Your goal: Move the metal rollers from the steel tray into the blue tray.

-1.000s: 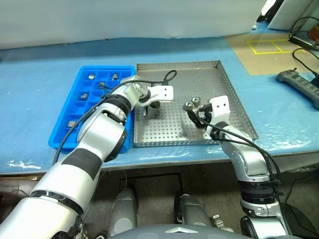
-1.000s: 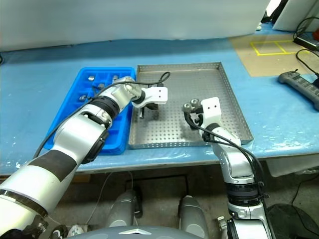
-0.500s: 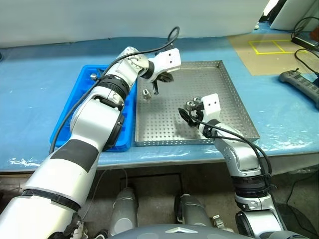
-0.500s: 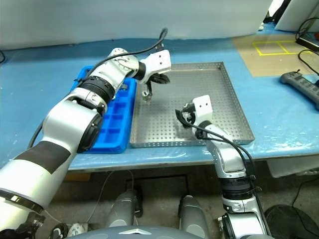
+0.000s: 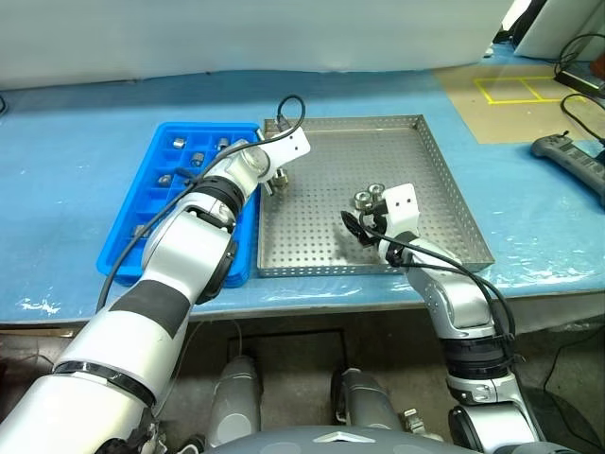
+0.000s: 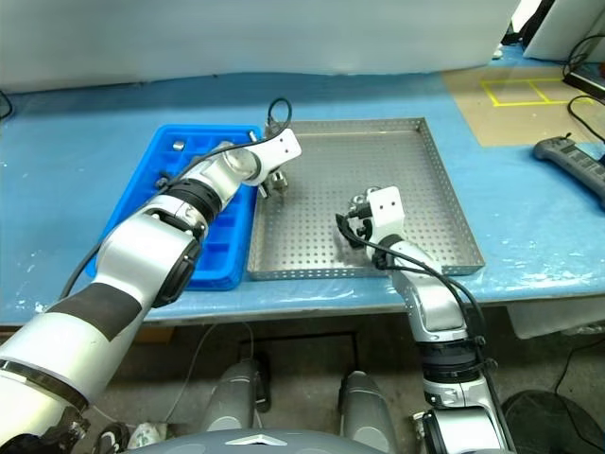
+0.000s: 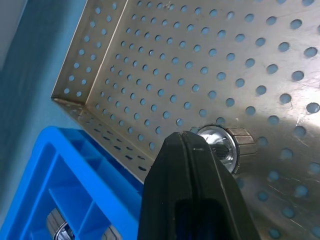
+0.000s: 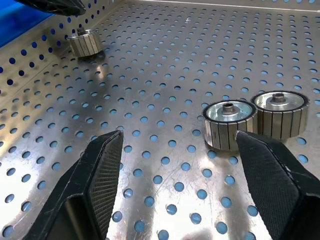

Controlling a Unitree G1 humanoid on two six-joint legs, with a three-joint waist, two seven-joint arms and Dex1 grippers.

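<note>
The steel tray is the landmark: it lies on the bench with the blue tray touching its left rim, so a roller needs only a short carry across that rim.

The left end effector has its fingers pressed together and holds nothing. It hovers over the steel tray's far left corner, its tip just at a lone roller that lies on the perforated floor there. Judging by that, this roller is yet to be picked up, and the closed tip may be nudging it rather than grasping it.

The right end effector stands spread and empty, low over the steel tray's middle, with two rollers side by side just ahead of its fingers, probably lined up for a grasp.

The head views show several rollers already in the blue tray's far compartments and both arms at once. The left wrist view alone shows how close the shut tip is to the lone roller; the right wrist view alone shows that the pair touch each other.
</note>
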